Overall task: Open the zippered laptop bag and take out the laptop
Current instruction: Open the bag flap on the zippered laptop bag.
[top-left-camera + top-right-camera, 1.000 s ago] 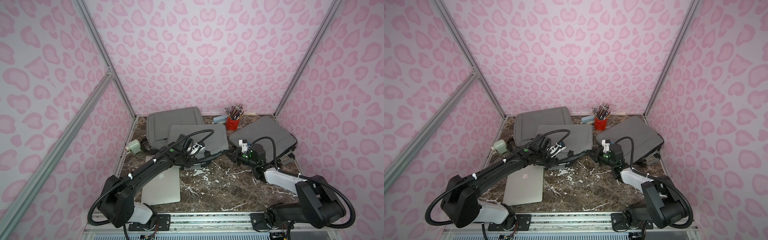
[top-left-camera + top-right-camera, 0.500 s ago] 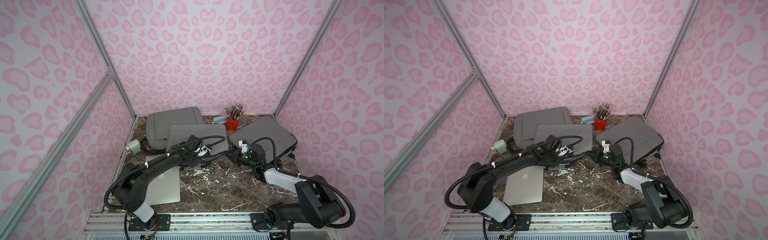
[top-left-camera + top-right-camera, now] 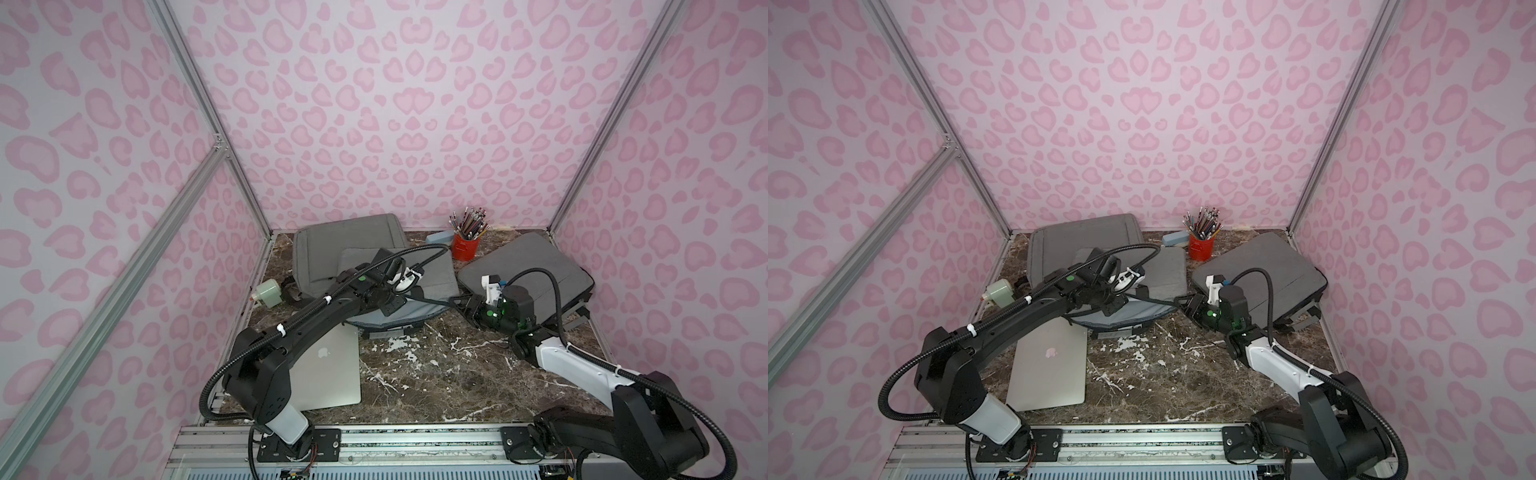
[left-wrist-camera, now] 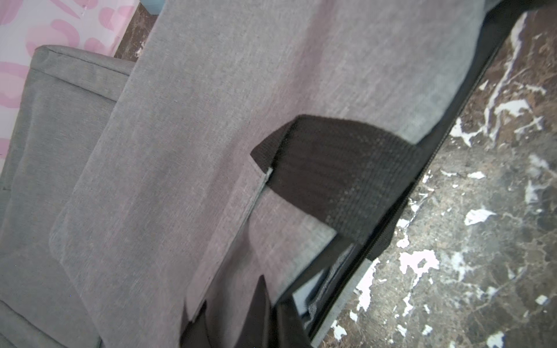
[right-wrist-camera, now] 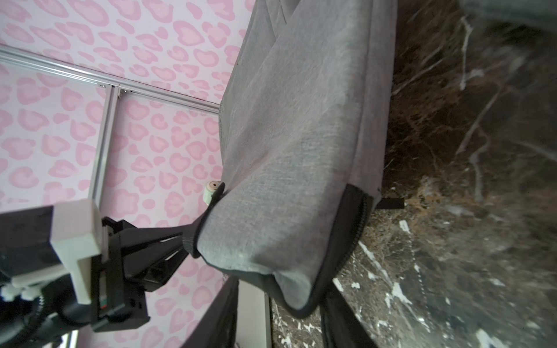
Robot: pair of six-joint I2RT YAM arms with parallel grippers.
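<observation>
The grey bag (image 3: 438,277) lies mid-frame on the desk (image 3: 436,374), long axis left-right. The left jaws are clamped on its raised upper flap; the right jaws, half open, straddle its right-hand corner.

A red cup (image 3: 465,249) of pencils and a blue block (image 3: 438,237) stand at the desk's (image 3: 436,374) back edge; a green sharpener (image 3: 268,293) sits at its left edge.

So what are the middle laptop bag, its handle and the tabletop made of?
Laptop bag: grey woven fabric, matte, heathered weave showing. Handle: black webbing, probably nylon, ribbed texture. Tabletop: brown marble look with white veins; stone or laminate, unclear.
</observation>
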